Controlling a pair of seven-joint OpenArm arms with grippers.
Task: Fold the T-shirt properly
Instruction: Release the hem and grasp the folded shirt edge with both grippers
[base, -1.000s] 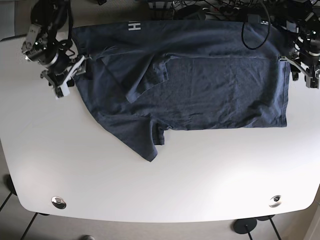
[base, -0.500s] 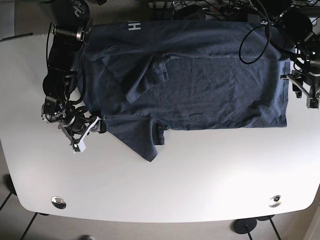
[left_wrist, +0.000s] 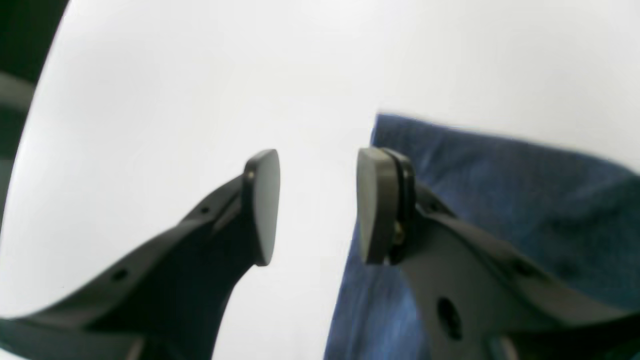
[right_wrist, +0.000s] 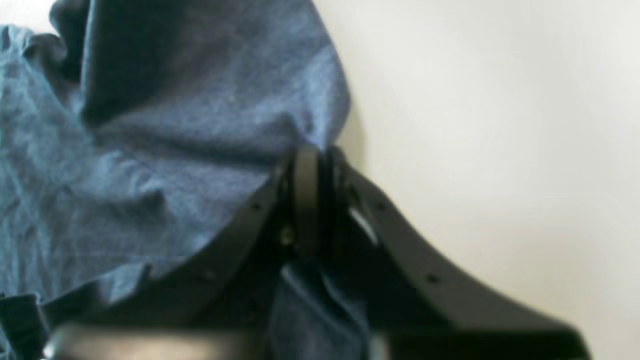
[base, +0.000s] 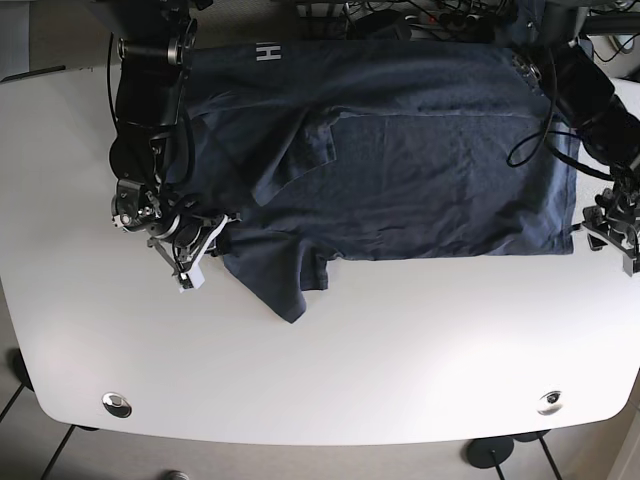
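T-shirt (base: 400, 170): soft, light, limp. Right gripper (right_wrist: 312, 200) pinching shoulder edge; left gripper (left_wrist: 315, 205) spread beside hem corner — grip there.

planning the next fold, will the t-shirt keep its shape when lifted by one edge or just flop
Likely flop: the T-shirt is thin cloth, already creased and bunched at the right tool. It probably drapes and drags rather than lifts flat. It seems light, so the open left tool at its corner should manage it.

The dark blue T-shirt (base: 400, 165) lies spread flat, one sleeve folded inward, another pointing toward the near edge.
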